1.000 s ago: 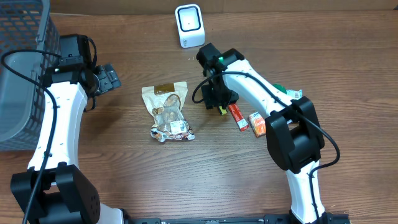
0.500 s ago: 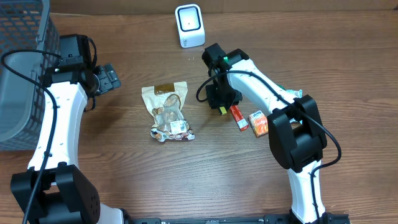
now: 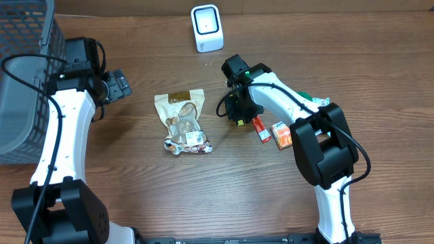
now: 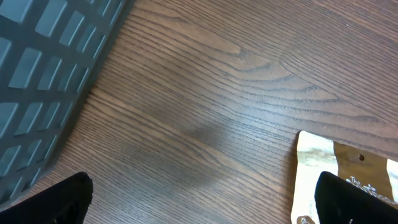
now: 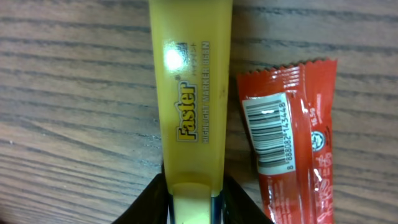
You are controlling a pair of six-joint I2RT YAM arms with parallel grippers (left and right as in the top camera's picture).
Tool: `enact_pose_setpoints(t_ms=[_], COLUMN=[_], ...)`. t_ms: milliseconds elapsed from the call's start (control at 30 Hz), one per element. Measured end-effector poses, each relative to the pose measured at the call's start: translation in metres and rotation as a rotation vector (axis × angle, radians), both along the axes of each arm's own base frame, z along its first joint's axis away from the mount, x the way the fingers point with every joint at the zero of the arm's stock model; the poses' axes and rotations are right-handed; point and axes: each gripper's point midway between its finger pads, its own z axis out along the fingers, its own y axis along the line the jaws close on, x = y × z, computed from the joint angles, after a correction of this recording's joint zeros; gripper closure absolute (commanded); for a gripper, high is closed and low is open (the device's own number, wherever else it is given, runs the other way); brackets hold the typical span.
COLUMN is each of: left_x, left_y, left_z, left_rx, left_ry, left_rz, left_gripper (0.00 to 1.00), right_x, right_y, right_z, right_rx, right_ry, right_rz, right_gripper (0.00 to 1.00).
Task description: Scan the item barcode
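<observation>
right claw [image 5: 193,202]: pinched on yellow marker [image 5: 189,93], bottom end (lower middle, wrist view)
marker axis: straight up frame, red packet [image 5: 286,143] just right
left claw [image 4: 205,199]: wide apart, far left overhead

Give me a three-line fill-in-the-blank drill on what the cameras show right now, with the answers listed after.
1. The highlighter between the right fingers is ____ in colour.
2. The packet lying beside it, its barcode facing up, is ____.
3. The left fingers are ____, not shut, with only bare table between them.

Missing words: yellow; red; open.
</observation>
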Motion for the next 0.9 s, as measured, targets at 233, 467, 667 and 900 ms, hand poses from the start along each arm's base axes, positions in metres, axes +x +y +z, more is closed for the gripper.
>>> enact_pose_setpoints(t_ms=[233, 467, 667, 900], left_x=[0.000, 0.000, 0.000, 0.000], left_y=[0.000, 0.000, 0.000, 0.000], left_z=[0.000, 0.000, 0.000, 0.000], left_rx=[0.000, 0.000, 0.000, 0.000], left_ry=[0.000, 0.000, 0.000, 0.000], left_rz=[0.000, 0.000, 0.000, 0.000], left_gripper=[0.00, 0.00, 0.00, 0.00], right_x=[-0.001, 0.030, 0.071, 0.098], right_y=[-0.001, 0.015, 0.038, 0.054], right_z=[0.003, 0.055, 0.139, 0.179], right_rx=[-0.008, 0.039, 0.142, 0.235], right_ry=[0.005, -0.085, -0.273, -0.424], right_rz=[0.000, 0.000, 0.000, 0.015], right_gripper=[0.89, 0.93, 0.88, 0.91])
